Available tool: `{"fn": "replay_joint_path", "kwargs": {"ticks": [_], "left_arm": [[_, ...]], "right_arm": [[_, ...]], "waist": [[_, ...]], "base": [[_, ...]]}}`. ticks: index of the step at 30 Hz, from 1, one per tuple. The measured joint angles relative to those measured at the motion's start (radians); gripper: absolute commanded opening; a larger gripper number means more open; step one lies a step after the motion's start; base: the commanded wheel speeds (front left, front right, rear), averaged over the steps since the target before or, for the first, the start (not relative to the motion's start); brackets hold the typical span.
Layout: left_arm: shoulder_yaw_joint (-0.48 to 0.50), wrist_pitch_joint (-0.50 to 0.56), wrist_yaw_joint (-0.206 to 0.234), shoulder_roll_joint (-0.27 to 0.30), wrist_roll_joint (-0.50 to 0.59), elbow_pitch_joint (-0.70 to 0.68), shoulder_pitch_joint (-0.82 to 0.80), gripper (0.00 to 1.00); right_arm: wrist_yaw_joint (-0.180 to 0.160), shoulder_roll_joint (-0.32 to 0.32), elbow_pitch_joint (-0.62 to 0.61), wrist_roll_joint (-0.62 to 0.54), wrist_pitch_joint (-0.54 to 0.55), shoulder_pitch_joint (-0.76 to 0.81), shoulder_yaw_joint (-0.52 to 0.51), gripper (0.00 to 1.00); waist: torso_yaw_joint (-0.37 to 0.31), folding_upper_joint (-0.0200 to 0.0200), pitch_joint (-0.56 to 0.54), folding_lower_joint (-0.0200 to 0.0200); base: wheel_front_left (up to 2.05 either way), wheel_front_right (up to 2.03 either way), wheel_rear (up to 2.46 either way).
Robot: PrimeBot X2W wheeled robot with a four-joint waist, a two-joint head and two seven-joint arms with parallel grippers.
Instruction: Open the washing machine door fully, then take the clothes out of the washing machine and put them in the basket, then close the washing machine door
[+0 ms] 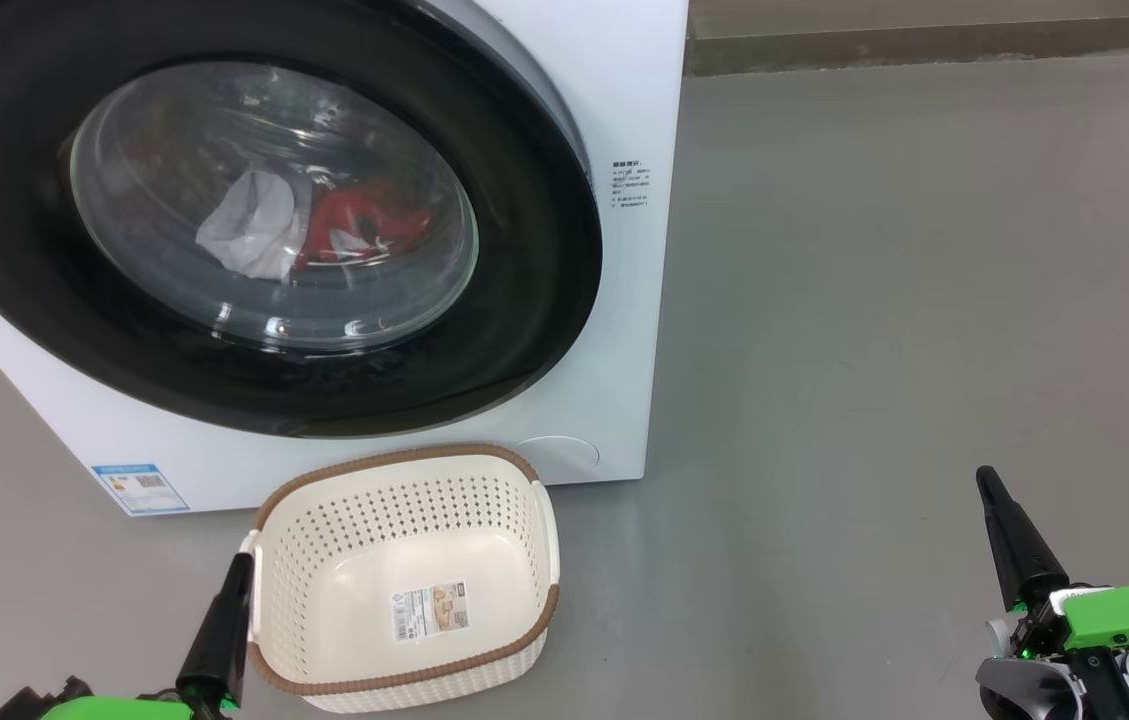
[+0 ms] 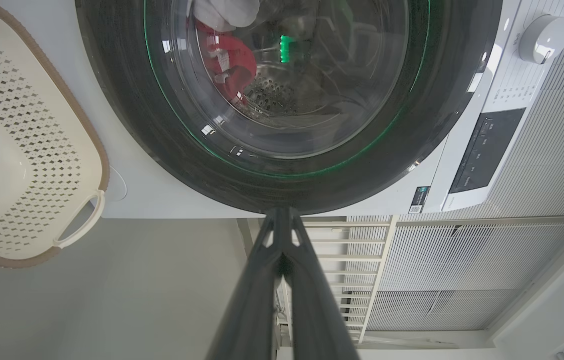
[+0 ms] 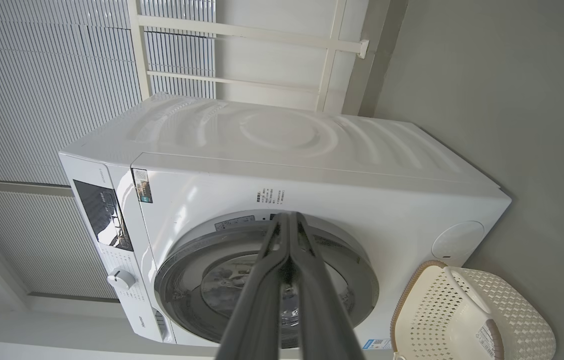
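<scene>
The washing machine door [image 1: 524, 280] looks shut, though its latch side is unclear; so the clothes [image 1: 324, 230] lie inside, behind it; the basket [image 1: 394, 458] stands empty before the washing machine [image 1: 624, 350] to catch them; my left gripper [image 2: 282, 215] and right gripper [image 3: 286, 216] hang low, fingers pinched together, holding nothing.

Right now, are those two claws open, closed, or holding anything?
Left gripper: closed, holding nothing.
Right gripper: closed, holding nothing.

Grey floor [image 1: 874, 300], washing machine [image 1: 624, 80], basket [image 1: 404, 590]
</scene>
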Motion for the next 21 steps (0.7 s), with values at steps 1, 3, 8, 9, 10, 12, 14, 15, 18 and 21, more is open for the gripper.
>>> {"fn": "replay_joint_path", "kwargs": {"ticks": [1, 3, 8, 9, 10, 12, 14, 15, 18, 21], "left_arm": [[0.0, 0.0, 0.0, 0.0, 0.0, 0.0, 0.0, 0.0], [0.0, 0.0, 0.0, 0.0, 0.0, 0.0, 0.0, 0.0], [0.0, 0.0, 0.0, 0.0, 0.0, 0.0, 0.0, 0.0], [0.0, 0.0, 0.0, 0.0, 0.0, 0.0, 0.0, 0.0], [0.0, 0.0, 0.0, 0.0, 0.0, 0.0, 0.0, 0.0], [0.0, 0.0, 0.0, 0.0, 0.0, 0.0, 0.0, 0.0], [0.0, 0.0, 0.0, 0.0, 0.0, 0.0, 0.0, 0.0], [0.0, 0.0, 0.0, 0.0, 0.0, 0.0, 0.0, 0.0], [0.0, 0.0, 0.0, 0.0, 0.0, 0.0, 0.0, 0.0], [0.0, 0.0, 0.0, 0.0, 0.0, 0.0, 0.0, 0.0]], "right_arm": [[0.0, 0.0, 0.0, 0.0, 0.0, 0.0, 0.0, 0.0], [0.0, 0.0, 0.0, 0.0, 0.0, 0.0, 0.0, 0.0], [0.0, 0.0, 0.0, 0.0, 0.0, 0.0, 0.0, 0.0], [0.0, 0.0, 0.0, 0.0, 0.0, 0.0, 0.0, 0.0], [0.0, 0.0, 0.0, 0.0, 0.0, 0.0, 0.0, 0.0], [0.0, 0.0, 0.0, 0.0, 0.0, 0.0, 0.0, 0.0], [0.0, 0.0, 0.0, 0.0, 0.0, 0.0, 0.0, 0.0], [0.0, 0.0, 0.0, 0.0, 0.0, 0.0, 0.0, 0.0], [0.0, 0.0, 0.0, 0.0, 0.0, 0.0, 0.0, 0.0], [0.0, 0.0, 0.0, 0.0, 0.0, 0.0, 0.0, 0.0]], "waist": [[0.0, 0.0, 0.0, 0.0], [0.0, 0.0, 0.0, 0.0], [0.0, 0.0, 0.0, 0.0], [0.0, 0.0, 0.0, 0.0], [0.0, 0.0, 0.0, 0.0], [0.0, 0.0, 0.0, 0.0], [0.0, 0.0, 0.0, 0.0], [0.0, 0.0, 0.0, 0.0], [0.0, 0.0, 0.0, 0.0], [0.0, 0.0, 0.0, 0.0]], "base": [[0.0, 0.0, 0.0], [0.0, 0.0, 0.0], [0.0, 0.0, 0.0], [0.0, 0.0, 0.0], [0.0, 0.0, 0.0], [0.0, 0.0, 0.0], [0.0, 0.0, 0.0], [0.0, 0.0, 0.0], [0.0, 0.0, 0.0], [0.0, 0.0, 0.0]]}}
